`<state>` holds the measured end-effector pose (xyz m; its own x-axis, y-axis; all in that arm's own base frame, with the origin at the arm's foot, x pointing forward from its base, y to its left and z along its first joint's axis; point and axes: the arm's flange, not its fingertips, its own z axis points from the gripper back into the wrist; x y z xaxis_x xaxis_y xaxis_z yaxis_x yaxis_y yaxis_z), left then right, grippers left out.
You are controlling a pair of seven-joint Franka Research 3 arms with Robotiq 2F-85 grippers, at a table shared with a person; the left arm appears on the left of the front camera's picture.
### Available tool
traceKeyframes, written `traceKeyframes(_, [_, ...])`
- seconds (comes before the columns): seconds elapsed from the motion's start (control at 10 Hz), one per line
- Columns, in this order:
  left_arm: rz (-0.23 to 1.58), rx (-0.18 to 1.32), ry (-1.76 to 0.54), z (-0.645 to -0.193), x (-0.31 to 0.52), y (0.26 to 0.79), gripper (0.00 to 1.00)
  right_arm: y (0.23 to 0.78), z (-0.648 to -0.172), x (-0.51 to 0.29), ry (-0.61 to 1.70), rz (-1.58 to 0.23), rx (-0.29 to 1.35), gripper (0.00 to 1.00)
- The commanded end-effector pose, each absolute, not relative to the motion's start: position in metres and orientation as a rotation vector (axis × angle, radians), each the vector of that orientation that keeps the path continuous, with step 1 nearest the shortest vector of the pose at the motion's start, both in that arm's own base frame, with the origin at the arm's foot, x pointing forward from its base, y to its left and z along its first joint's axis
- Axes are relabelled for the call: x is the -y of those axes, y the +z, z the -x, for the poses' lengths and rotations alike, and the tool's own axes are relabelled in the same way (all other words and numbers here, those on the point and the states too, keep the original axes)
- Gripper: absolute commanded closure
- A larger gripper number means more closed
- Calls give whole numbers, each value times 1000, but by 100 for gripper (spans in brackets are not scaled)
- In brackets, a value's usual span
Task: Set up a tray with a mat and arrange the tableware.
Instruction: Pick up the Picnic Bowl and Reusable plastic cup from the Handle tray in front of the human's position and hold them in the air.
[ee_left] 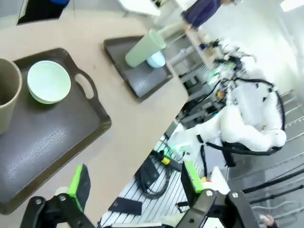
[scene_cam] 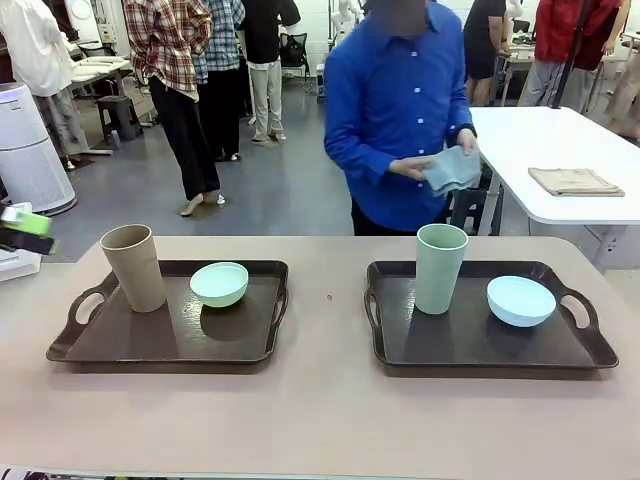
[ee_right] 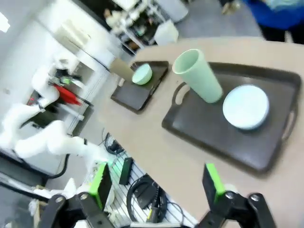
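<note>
Left tool [ee_left: 134,180] and right tool [ee_right: 156,183] hang released at the desk's [scene_cam: 320,410] near edge. We count two trays, nothing blocking them. The left tray [scene_cam: 160,355] carries the tan cup [scene_cam: 134,267] and mint bowl [scene_cam: 219,283]. The right tray [scene_cam: 490,365] carries the sage cup [scene_cam: 441,268] and pale blue bowl [scene_cam: 521,300]. Beyond, the person's hands [scene_cam: 408,168] hold a grey-blue cloth [scene_cam: 452,168]. A folded tan mat [scene_cam: 574,181] lies on the white table [scene_cam: 530,140].

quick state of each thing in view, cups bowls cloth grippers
tan cup, upright on left tray
mint green bowl, open side up on left tray
sage green cup, upright on right tray
pale blue bowl, open side up on right tray
blue-grey cloth, held in person's hands
left gripper, open, empty
right gripper, open, empty
</note>
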<state>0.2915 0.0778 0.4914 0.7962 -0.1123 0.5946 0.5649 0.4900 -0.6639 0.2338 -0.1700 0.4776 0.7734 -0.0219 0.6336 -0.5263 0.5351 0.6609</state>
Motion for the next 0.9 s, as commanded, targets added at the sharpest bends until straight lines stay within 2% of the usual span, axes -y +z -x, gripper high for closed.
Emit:
traceKeyframes(0.0, [1067, 579, -382, -237, -70, 443, 0, 322, -187, 103, 272, -999, 502, 0])
traceKeyframes(0.2, [1109, 582, -312, -234, -72, 426, 0, 303, -207, 105, 279, -1102, 443, 0])
traceKeyframes(0.5, [1070, 493, -313, -254, -48, 418, 0, 293, -226, 96, 235, -1122, 365, 0])
traceKeyframes(0.8, [1003, 432, -313, -265, -32, 413, 0, 307, -231, 95, 242, -1137, 445, 0])
